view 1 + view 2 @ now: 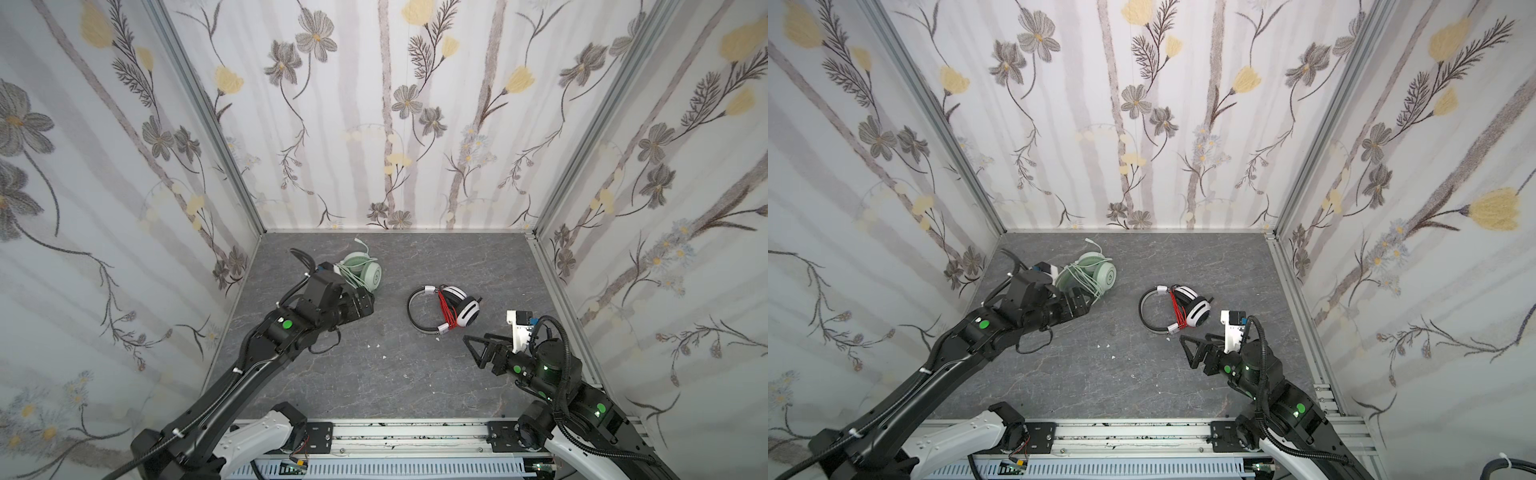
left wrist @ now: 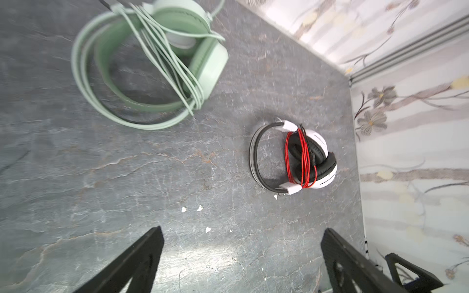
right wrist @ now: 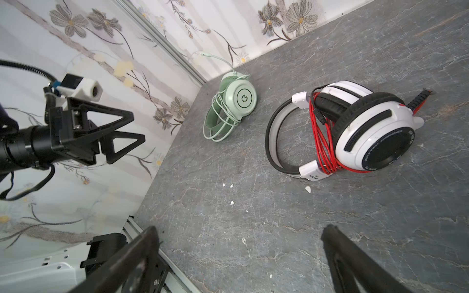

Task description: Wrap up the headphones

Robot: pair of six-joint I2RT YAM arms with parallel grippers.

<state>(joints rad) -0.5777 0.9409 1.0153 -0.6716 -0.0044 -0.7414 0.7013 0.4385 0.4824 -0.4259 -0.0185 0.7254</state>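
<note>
The mint-green headphones (image 1: 362,271) (image 1: 1096,274) (image 2: 152,63) (image 3: 234,106) lie at the back left, their pale cord looped around the band and cups, with the plug end pointing at the back wall. The white-and-black headphones (image 1: 451,309) (image 1: 1179,309) (image 2: 312,157) (image 3: 365,132) lie right of centre with the red cord (image 3: 322,137) wound across them. My left gripper (image 1: 363,305) (image 1: 1079,305) (image 2: 242,229) (image 3: 138,126) hovers open and empty just in front of the green set. My right gripper (image 1: 476,338) (image 1: 1190,338) (image 3: 241,228) is open and empty, near the front of the white set.
The grey stone-look tabletop (image 1: 374,382) carries a few small white crumbs (image 1: 376,345) (image 3: 231,202) between the two arms. Flowered walls close in the left, back and right. An aluminium rail (image 1: 407,432) runs along the front edge.
</note>
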